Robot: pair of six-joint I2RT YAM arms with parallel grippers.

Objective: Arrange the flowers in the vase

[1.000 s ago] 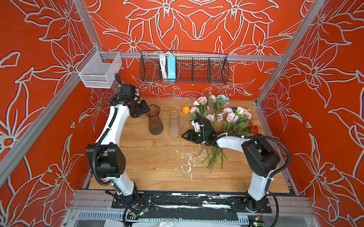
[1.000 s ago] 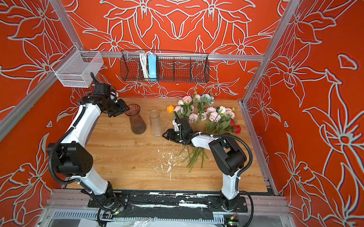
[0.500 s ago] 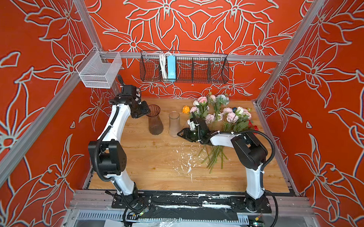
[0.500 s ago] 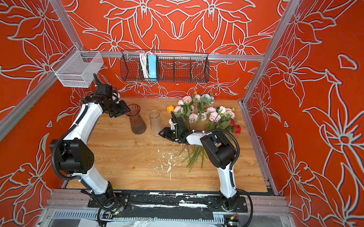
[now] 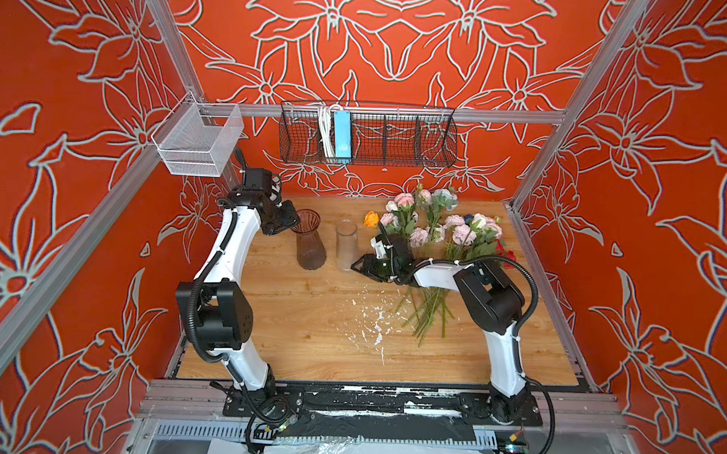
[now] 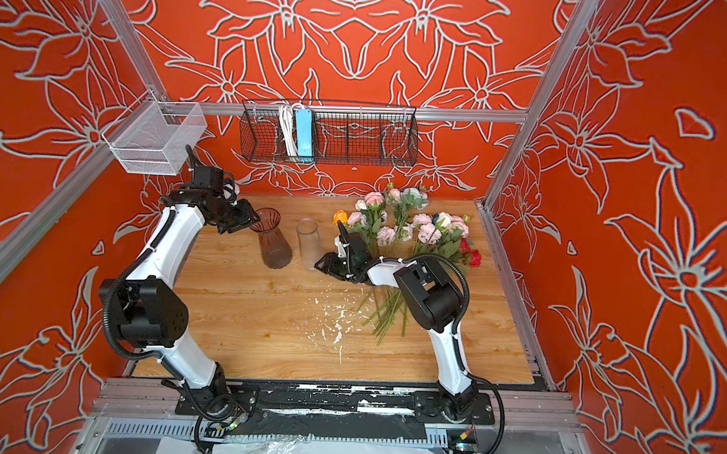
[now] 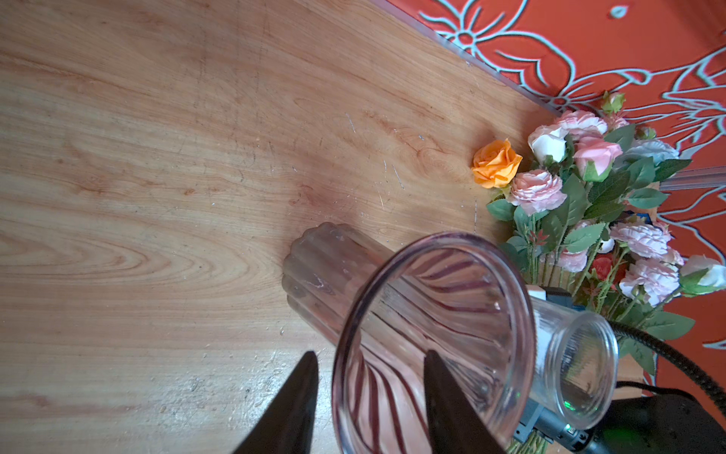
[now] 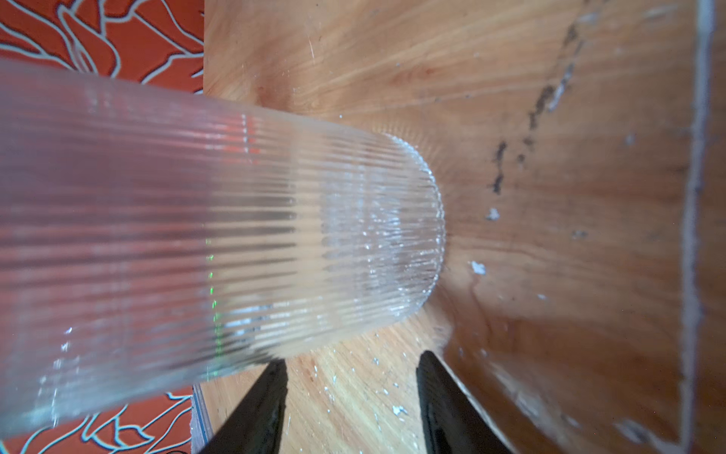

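Two vases stand side by side at the back of the wooden table: a brown-tinted ribbed vase [image 5: 310, 247] [image 6: 274, 245] and a clear ribbed vase [image 5: 346, 246] [image 6: 309, 242]. My left gripper [image 5: 293, 223] [image 7: 369, 353] is open and straddles the tinted vase's [image 7: 432, 314] rim, one finger inside and one outside. My right gripper [image 5: 358, 266] [image 8: 351, 357] is open low beside the clear vase's [image 8: 235, 236] base, with bare table between its fingers. The flowers [image 5: 436, 230] [image 6: 403, 229] [image 7: 581, 196] lie in a heap at the back right, stems [image 5: 427, 313] pointing forward under my right arm.
An orange rose [image 5: 371, 218] [image 7: 495, 163] lies at the heap's left edge, close to the clear vase. White flecks [image 5: 371, 320] dot the table's middle. A black wire basket [image 5: 398, 137] hangs on the back wall and a white mesh basket [image 5: 198, 143] at the back left.
My right gripper has moved left, from just right of the clear vase to the clear vase's base, and its elbow has swung. My left gripper has stayed at the tinted vase's rim.
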